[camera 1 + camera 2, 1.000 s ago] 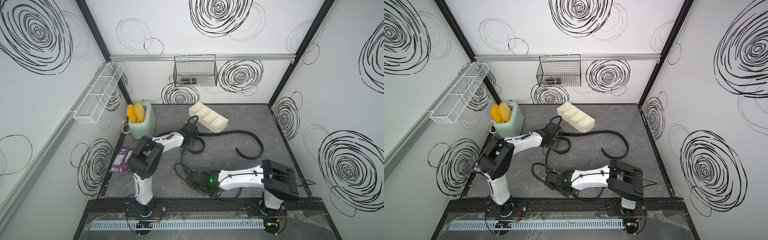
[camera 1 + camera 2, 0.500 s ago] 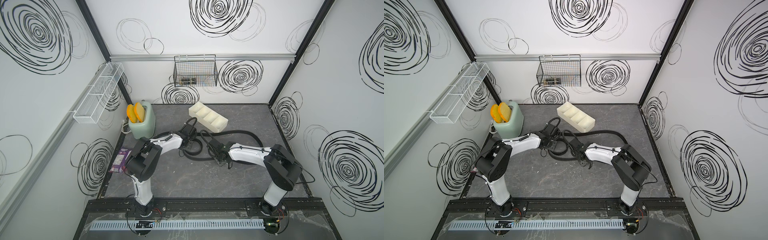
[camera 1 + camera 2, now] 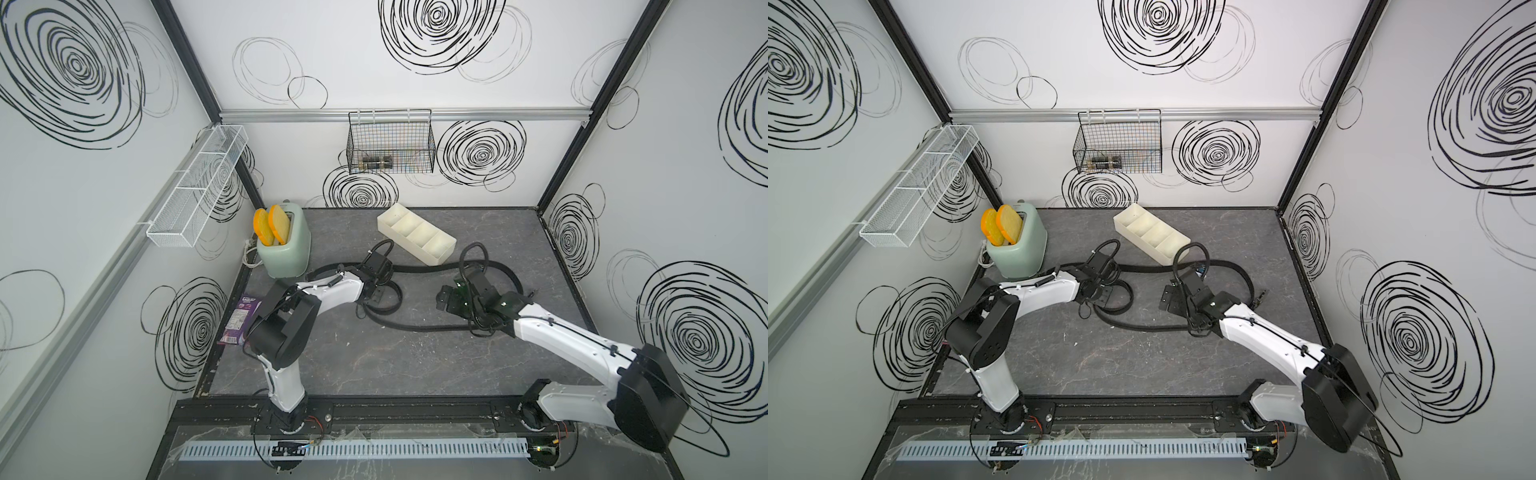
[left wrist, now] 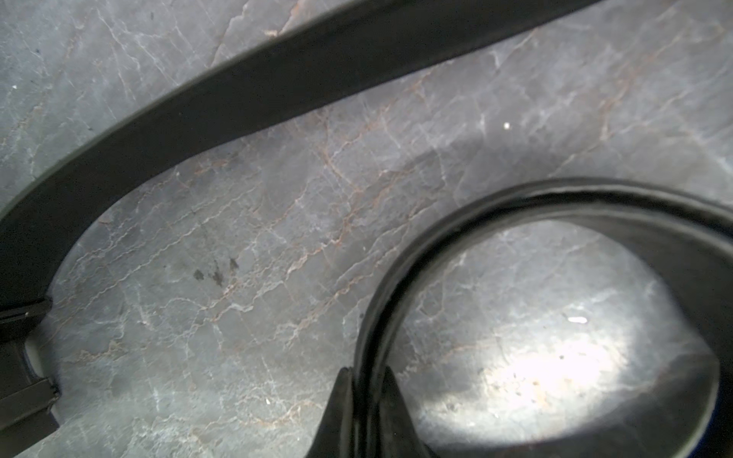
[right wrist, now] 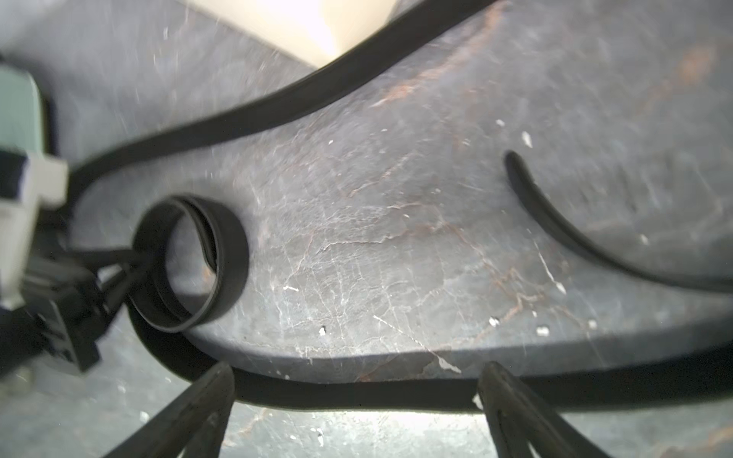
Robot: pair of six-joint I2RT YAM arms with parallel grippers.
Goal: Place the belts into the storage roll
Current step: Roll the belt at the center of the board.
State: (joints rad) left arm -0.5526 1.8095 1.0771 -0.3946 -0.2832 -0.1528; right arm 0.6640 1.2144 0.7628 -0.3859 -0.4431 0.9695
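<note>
On the grey tabletop (image 3: 374, 365) my left hand (image 4: 367, 416) pinches the coiled belt (image 5: 230, 253), while my right hand (image 5: 353, 420) stands wide open over it.

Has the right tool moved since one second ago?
Yes. The right tool has moved away from the front rail, toward the storage roll.

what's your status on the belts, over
Left gripper shut on coiled belt. Right gripper open over a belt strap on the table. Storage tray empty, top unobstructed.
</note>
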